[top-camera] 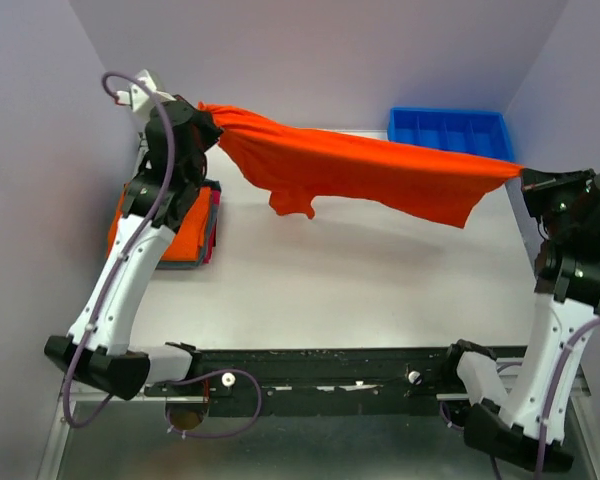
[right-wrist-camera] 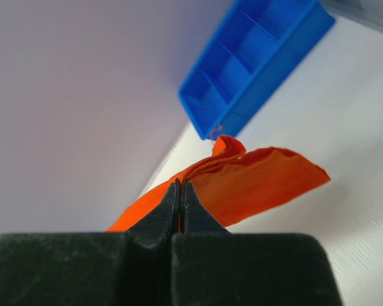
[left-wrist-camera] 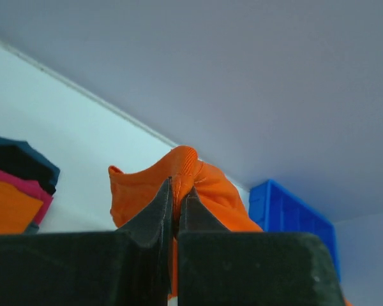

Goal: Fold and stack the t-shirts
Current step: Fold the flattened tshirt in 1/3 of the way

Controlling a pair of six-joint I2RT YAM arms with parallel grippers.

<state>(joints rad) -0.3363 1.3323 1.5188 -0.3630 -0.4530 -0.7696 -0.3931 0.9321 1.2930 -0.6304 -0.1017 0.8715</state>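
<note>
Between left fingers and right fingers, the orange t-shirt hangs pinched.

A blue plastic bin sits at the far right corner of the white table, its long side running along the far edge. Thin dividers inside split it into a row of compartments, open at the top. Pale grey walls rise just behind the far edge and along the table's left and right edges.
</note>
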